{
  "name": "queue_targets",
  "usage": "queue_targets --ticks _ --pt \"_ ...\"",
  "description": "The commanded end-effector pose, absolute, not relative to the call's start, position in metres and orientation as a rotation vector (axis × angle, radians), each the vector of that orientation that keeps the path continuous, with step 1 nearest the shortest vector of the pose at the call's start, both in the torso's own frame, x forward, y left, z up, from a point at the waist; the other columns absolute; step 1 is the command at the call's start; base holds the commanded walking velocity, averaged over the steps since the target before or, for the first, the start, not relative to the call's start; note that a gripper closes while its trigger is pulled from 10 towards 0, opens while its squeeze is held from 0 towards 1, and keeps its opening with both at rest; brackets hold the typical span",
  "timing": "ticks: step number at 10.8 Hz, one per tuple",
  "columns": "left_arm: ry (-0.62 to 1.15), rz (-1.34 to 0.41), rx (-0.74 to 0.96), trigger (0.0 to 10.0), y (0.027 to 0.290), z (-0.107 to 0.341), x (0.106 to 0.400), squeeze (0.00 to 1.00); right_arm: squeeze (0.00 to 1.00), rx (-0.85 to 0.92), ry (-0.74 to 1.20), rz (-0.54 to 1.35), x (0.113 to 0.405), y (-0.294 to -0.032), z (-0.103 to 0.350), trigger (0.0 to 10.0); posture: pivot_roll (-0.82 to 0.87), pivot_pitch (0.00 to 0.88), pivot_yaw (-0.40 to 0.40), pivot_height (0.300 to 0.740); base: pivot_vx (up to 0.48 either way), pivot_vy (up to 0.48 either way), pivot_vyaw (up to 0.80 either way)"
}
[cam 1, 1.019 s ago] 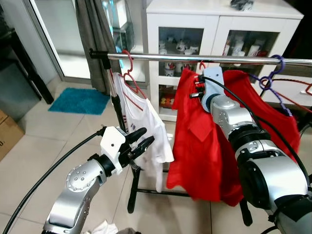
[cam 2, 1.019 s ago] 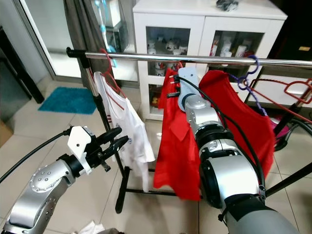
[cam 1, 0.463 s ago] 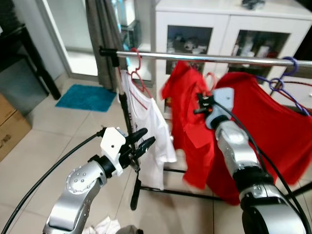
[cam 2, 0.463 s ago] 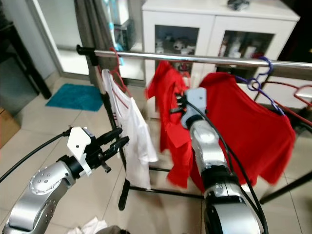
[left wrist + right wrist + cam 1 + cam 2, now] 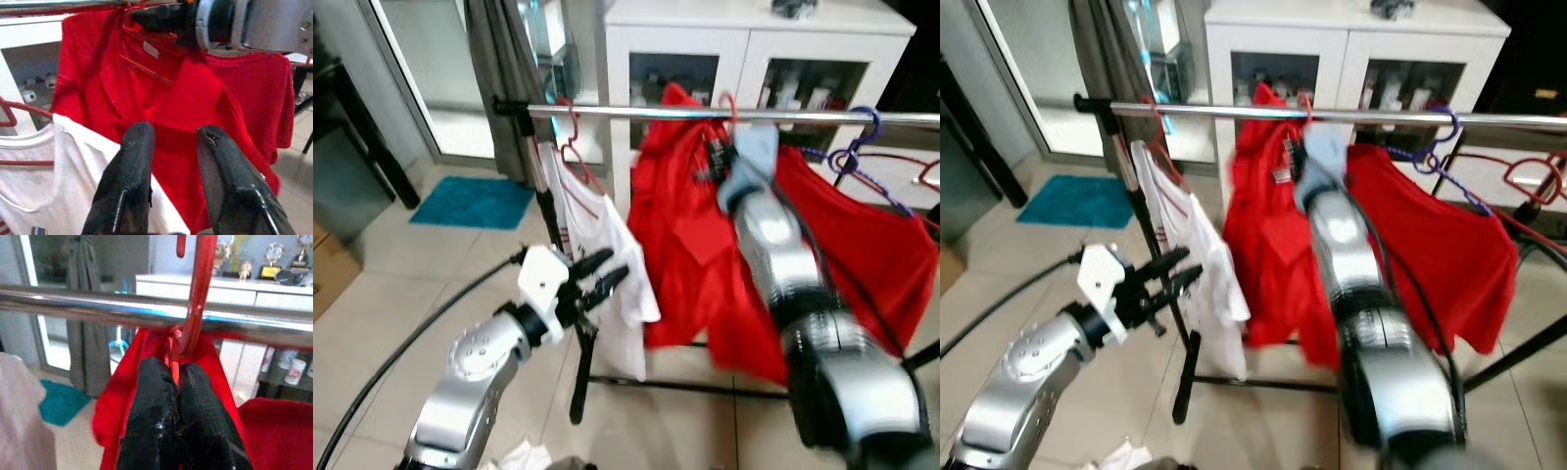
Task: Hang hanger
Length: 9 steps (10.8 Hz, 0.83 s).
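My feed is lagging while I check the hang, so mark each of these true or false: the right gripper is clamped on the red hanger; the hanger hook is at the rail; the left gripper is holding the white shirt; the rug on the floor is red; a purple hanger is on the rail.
1. The right gripper is clamped on the red hanger. True.
2. The hanger's hook is up at the metal rail. True.
3. The left gripper holds the white shirt. False: it is open, short of the clothes.
4. The rug is red. False: it is teal.
5. A purple hanger hangs on the rail. True.
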State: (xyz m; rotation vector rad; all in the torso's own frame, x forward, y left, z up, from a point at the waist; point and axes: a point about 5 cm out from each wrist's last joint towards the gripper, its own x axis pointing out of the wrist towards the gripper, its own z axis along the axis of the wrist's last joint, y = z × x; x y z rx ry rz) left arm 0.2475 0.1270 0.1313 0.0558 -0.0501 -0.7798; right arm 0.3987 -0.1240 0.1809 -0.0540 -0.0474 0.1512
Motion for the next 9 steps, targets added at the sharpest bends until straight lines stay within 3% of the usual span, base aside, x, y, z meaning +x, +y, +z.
queue_targets --ticks 1,4,8,9 --pt "-0.075 -0.772 0.057 10.0 0.128 0.138 0.249 0.0 0.0 -0.036 -0.049 0.115 0.405 -0.124 0.193 10.0 -0.01 0.0 0.054 0.74 0.0 0.0 0.0" --pt "-0.073 -0.77 0.059 10.0 0.129 0.138 0.247 0.0 0.0 -0.083 0.105 0.045 0.416 -0.122 0.196 10.0 0.0 0.0 0.045 0.74 0.0 0.0 0.0" --pt "-0.054 -0.785 0.057 10.0 0.127 0.135 0.245 0.0 0.0 -0.12 0.436 0.103 0.399 -0.125 0.137 10.0 0.0 0.0 0.057 0.74 0.0 0.0 0.0" --pt "-0.053 -0.789 0.057 10.0 0.127 0.135 0.245 0.0 0.0 -0.124 0.441 0.102 0.398 -0.127 0.134 10.0 0.0 0.0 0.059 0.74 0.0 0.0 0.0"
